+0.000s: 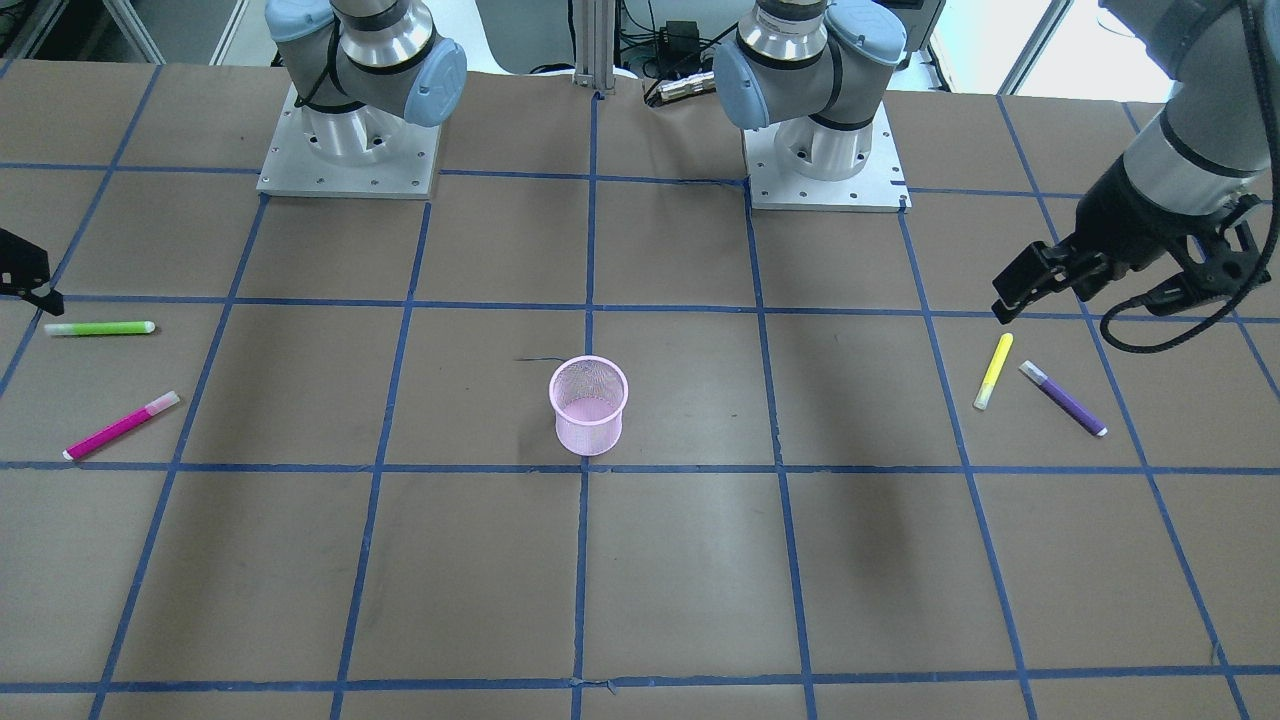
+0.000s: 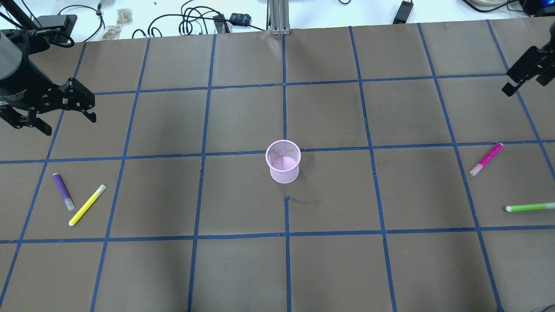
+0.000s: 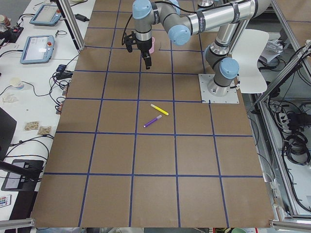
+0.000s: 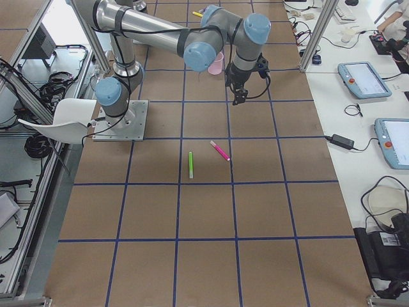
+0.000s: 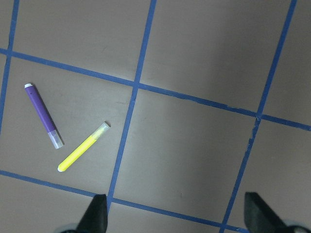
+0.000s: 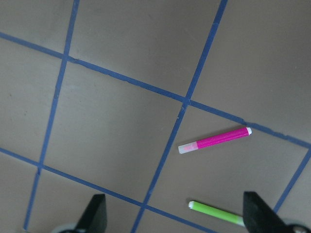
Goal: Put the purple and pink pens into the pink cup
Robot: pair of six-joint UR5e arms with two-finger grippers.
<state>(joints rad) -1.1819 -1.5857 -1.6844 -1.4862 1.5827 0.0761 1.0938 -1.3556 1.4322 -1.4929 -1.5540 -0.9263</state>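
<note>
Listing the purple pen (image 2: 63,191): lying flat on the table (image 2: 334,273) towards the robot's left end, well apart from the pink cup (image 2: 283,161).

Listing the pink pen (image 2: 486,159): lying flat towards the right end, likewise well apart from the cup.

Listing the cup: standing upright near the table's middle, mouth facing up, holding nothing.

Handling:
- Judging both pens as light, stiff, slim plastic barrels, smooth enough to be rolling or slipping under a careless pinch.
- Recommending a hold across the mid-barrel, jaws crossing the long axis, leaving one end free for tipping down into the cup.
- Judging the cup as thin, light mesh, likely sliding or toppling at a knock against its rim.

End effectors:
- Recording the left gripper (image 5: 177,218) as hovering above the table near the purple pen, fingers spread wide, gripping nothing.
- Recording the right gripper (image 6: 176,218) as hovering near the pink pen, fingers equally spread, gripping nothing.

Surroundings:
- Noting a yellow pen (image 2: 87,204) lying just beside the purple pen, angled to it, near ends close but apparently not touching. Counting it the likeliest thing to be catching a descending finger, so favouring the purple barrel's far half.
- Noting a green pen (image 2: 530,207) lying near the pink pen but apart from it, leaving room for fingers on either side of the pink barrel.
</note>
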